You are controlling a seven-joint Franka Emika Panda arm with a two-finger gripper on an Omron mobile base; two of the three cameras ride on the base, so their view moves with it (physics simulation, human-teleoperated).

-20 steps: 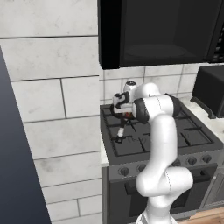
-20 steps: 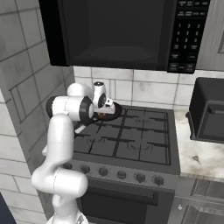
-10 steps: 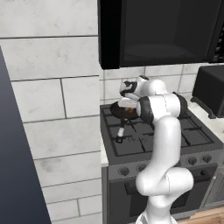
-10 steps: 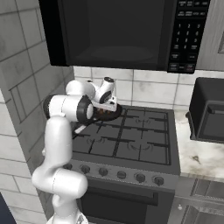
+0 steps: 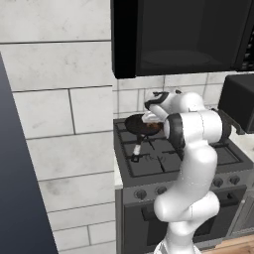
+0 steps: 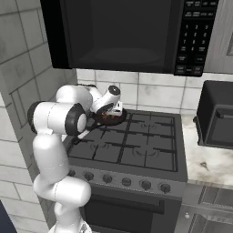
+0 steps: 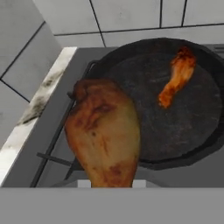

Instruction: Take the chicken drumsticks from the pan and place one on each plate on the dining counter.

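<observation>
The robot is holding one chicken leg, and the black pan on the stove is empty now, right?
Not quite. The pan is not empty: the hand view shows one drumstick lying in it. The other drumstick is held up close, and the pan does sit on the stove.

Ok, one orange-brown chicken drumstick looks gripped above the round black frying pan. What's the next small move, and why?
Probably lift it a little higher and draw it away from the stove. In the hand view the gripped orange-brown chicken drumstick hangs close to the camera, above the round black frying pan, where a second drumstick still lies. No plates show here, so carrying comes next.
</observation>
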